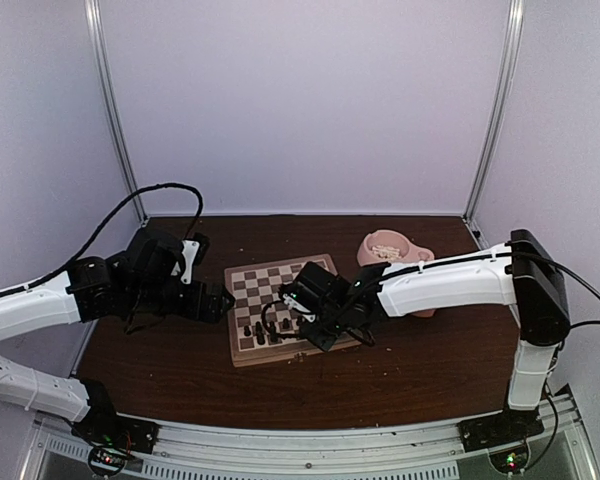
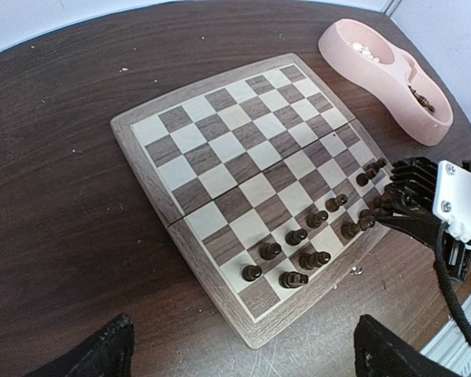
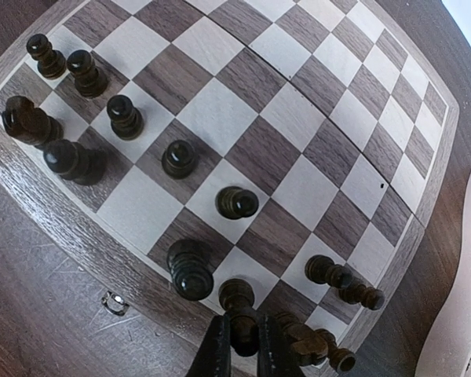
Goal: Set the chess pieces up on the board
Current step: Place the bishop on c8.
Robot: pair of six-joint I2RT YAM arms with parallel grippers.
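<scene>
1. The desk [image 1: 410, 370] is dark brown wood and carries the board [image 2: 243, 149], which lies open and flat near its middle.
2. A pink double bowl [image 2: 381, 75] sits just beyond the board's far right corner, apart from it.
3. The left claw [image 1: 220, 302] hovers off the board's left edge, its jaws spread wide and holding nothing.
4. The right claw [image 3: 243, 342] is over the board's near edge, pinched narrow around one dark piece [image 3: 237, 297] that stands in the outermost row.
5. Most other dark chess pieces [image 2: 297, 236] stand upright in the two rows along that same near edge.
6. Cream pieces [image 2: 365, 49] lie in the bowl compartment nearer to the board.
7. A small metal clasp [image 3: 115, 301] sticks out from the board's near frame.
</scene>
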